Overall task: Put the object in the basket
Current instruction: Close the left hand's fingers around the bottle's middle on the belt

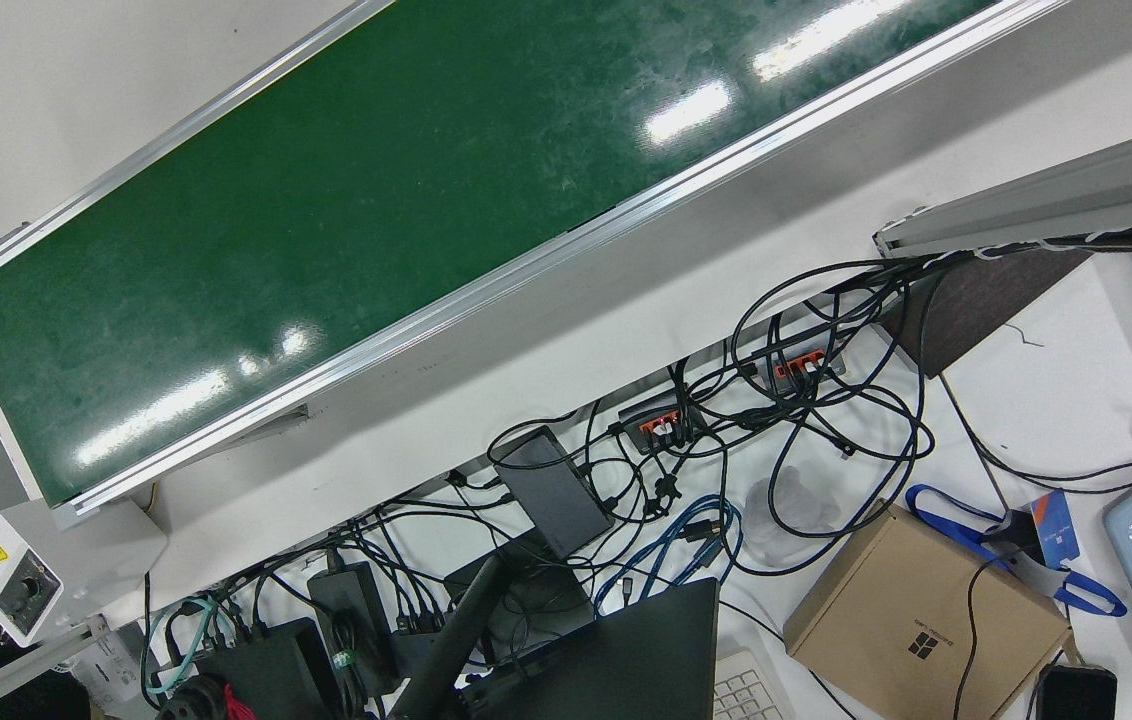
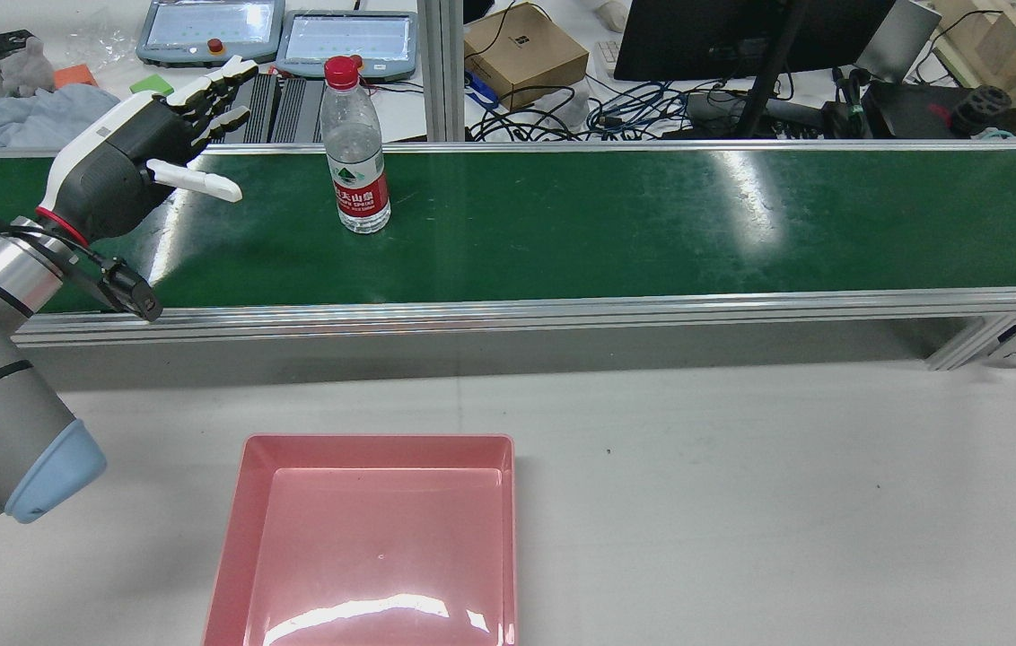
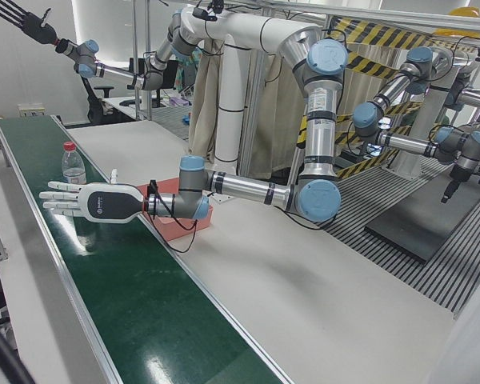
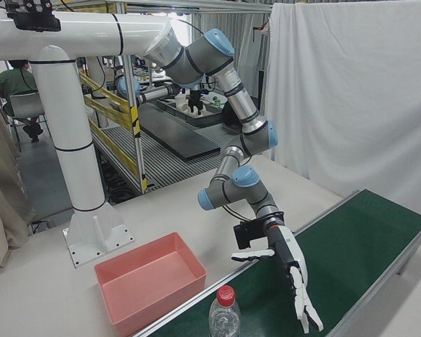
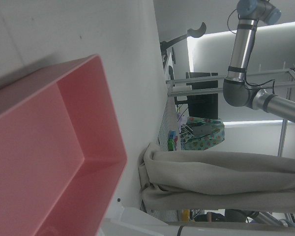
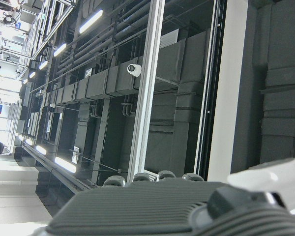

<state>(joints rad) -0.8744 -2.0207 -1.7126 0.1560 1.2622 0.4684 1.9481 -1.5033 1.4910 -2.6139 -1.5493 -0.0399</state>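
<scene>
Left robot hand (image 2: 144, 152) hovers empty, fingers spread wide to take the upright water bottle (image 2: 356, 152) at its 3 o'clock on the green belt (image 2: 652, 224), pink basket (image 2: 364, 538) waiting on the table (image 2: 741, 502).

The left hand (image 2: 144, 152) has a white back, a dark grey palm and white fingers (image 2: 212, 90) with dark joints. A thin red ring marks its wrist, above a polished silver cuff. Black cables (image 2: 104, 269) loop beside the wrist. The arm (image 3: 248, 190) is silver tube with pale blue joint caps and black bands.
</scene>
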